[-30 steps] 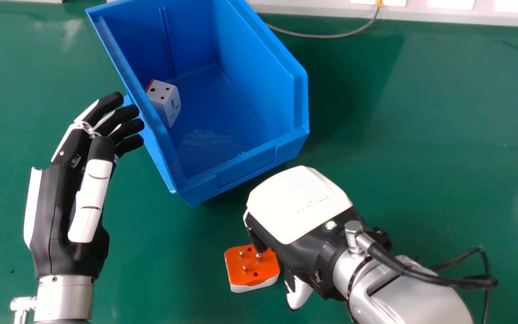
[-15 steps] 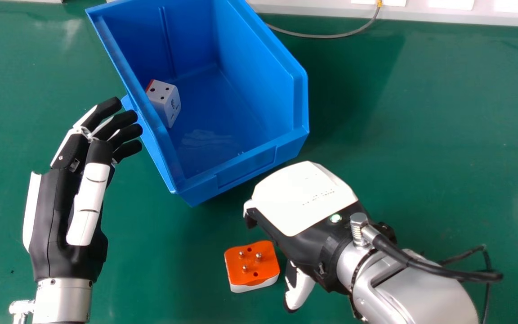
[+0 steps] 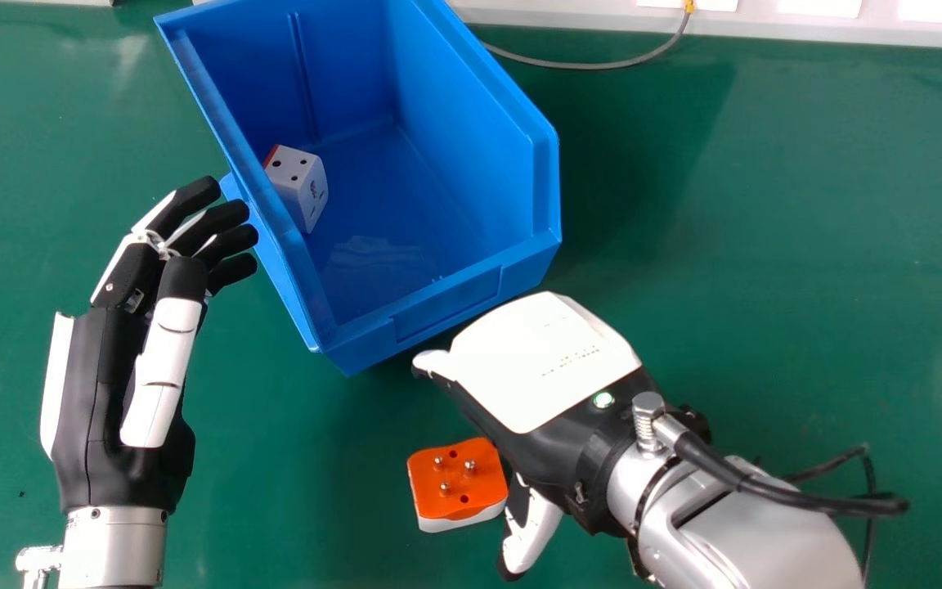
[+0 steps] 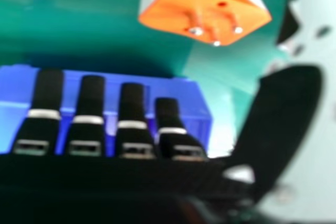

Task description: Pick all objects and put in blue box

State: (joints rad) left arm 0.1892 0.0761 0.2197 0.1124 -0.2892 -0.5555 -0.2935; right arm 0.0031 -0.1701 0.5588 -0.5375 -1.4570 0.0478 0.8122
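Right fingers have straightened, open; the orange adapter lies pins-up, long axis unclear; left fingers relaxed open.

The head view was bright. A soft shadow darkened the green table right of the blue box; left of the box lay faint sheen. In the right hand view, glare whitened the table beside the box.

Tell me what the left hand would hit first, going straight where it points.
The left hand would probably meet the blue box at its left wall; fingertip height against the rim is unclear.
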